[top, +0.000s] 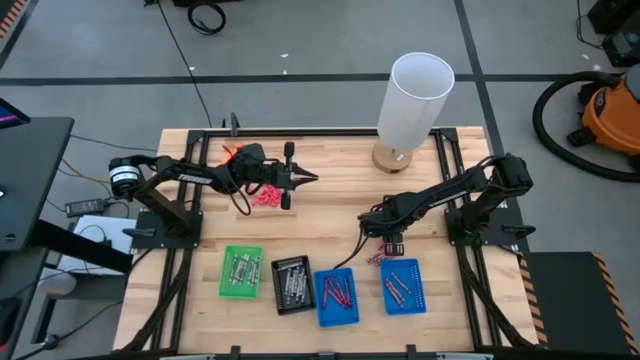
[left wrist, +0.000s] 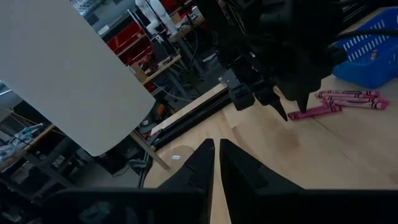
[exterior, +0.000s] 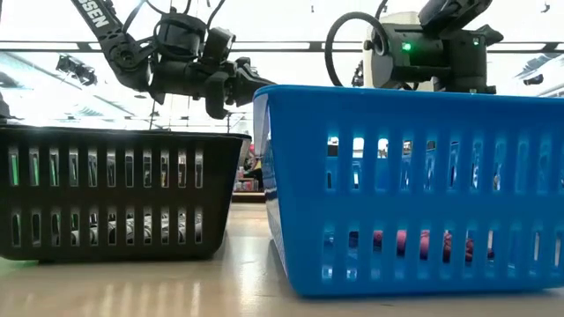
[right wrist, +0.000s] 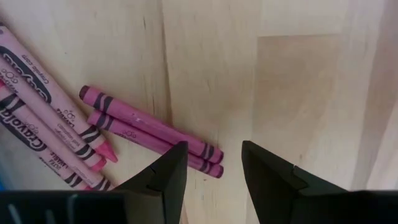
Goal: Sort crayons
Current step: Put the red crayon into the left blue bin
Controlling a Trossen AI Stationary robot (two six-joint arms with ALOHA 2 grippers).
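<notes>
A few magenta crayons (right wrist: 149,134) lie flat on the wood table just off the right blue tray's (top: 403,286) far left corner. My right gripper (right wrist: 213,154) hangs open over them, pointing down, with the nearest crayon's end beside one fingertip and nothing between the fingers. It also shows in the high view (top: 388,240). A second pile of pink crayons (top: 267,195) lies at the far left, below my left arm. My left gripper (left wrist: 215,149) is held level above the table, shut and empty, pointing toward the right arm. Its place in the high view is (top: 305,178).
Near the front edge stand a green tray (top: 241,271), a black tray (top: 292,284) and two blue trays (top: 336,297) in a row, each holding crayons. A tall white cylinder (top: 415,100) stands at the far edge. Bare wood lies between the two arms.
</notes>
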